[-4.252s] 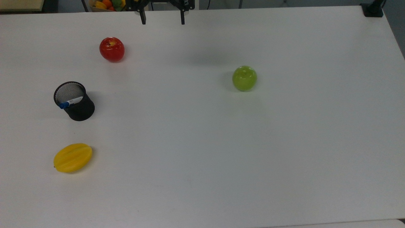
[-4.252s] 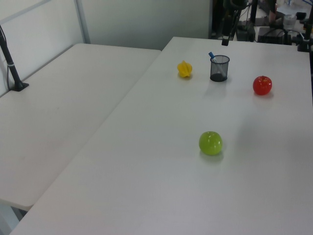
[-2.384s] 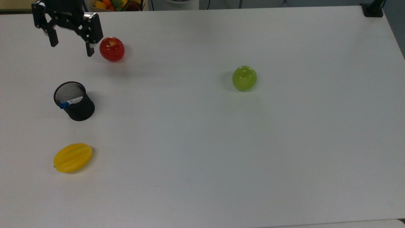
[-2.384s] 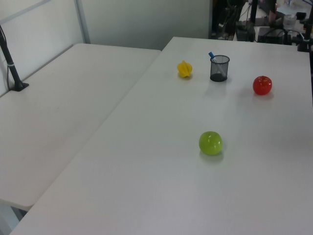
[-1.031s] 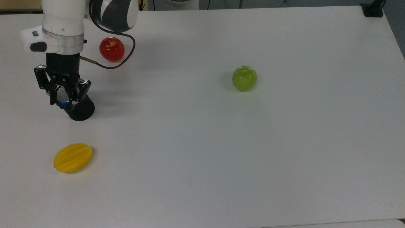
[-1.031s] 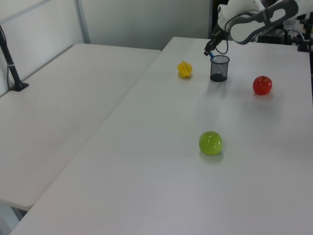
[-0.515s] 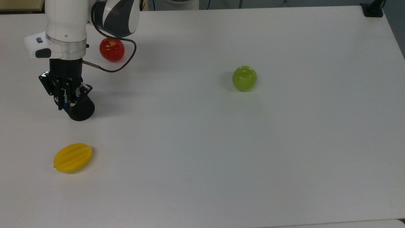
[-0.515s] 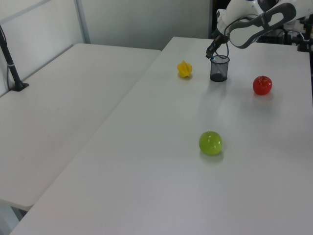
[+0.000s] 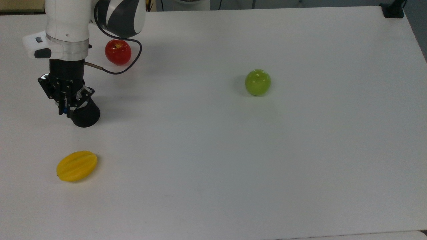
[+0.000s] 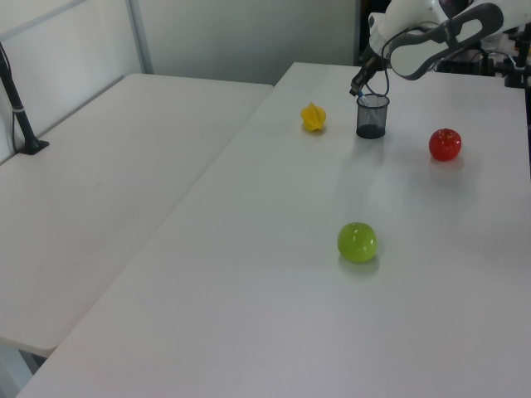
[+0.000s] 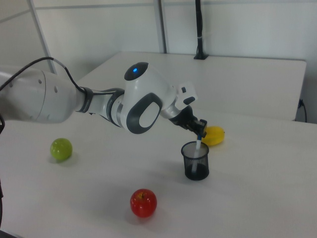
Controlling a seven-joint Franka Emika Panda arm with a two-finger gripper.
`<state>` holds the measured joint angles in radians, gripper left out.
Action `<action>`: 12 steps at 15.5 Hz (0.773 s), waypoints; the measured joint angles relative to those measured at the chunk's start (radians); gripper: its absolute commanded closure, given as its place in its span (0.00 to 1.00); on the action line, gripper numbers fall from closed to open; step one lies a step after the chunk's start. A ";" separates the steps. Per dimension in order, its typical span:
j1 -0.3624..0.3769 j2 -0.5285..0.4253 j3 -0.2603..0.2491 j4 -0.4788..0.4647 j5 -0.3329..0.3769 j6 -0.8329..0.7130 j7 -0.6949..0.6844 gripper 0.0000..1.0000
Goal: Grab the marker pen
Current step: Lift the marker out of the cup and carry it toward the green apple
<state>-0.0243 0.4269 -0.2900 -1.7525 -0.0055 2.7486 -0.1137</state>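
Gripping marker pen point(image 11: 197, 145) cap, claw point(image 11: 199, 133) above mesh cup point(image 11: 195, 160).

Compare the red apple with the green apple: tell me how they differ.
Colour: the round red apple has a yellow patch at its stem; the round green apple is plain shiny green. Place: in the top view the red apple lies close beside the robot arm, while the green apple sits alone mid-table. Both rest untouched on the white table, about equal in size.

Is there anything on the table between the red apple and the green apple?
No. In the top view, bare white table lies between the red apple and the green apple.
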 measured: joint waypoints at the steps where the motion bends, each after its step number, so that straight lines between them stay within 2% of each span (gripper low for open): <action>1: -0.001 -0.011 -0.001 0.003 0.000 0.003 0.000 1.00; 9: -0.006 -0.209 0.000 0.017 0.000 0.003 0.000 1.00; 12: 0.010 -0.265 0.009 0.016 0.001 -0.058 0.006 1.00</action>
<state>-0.0140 0.1617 -0.2813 -1.7369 -0.0044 2.6909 -0.1079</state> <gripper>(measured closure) 0.824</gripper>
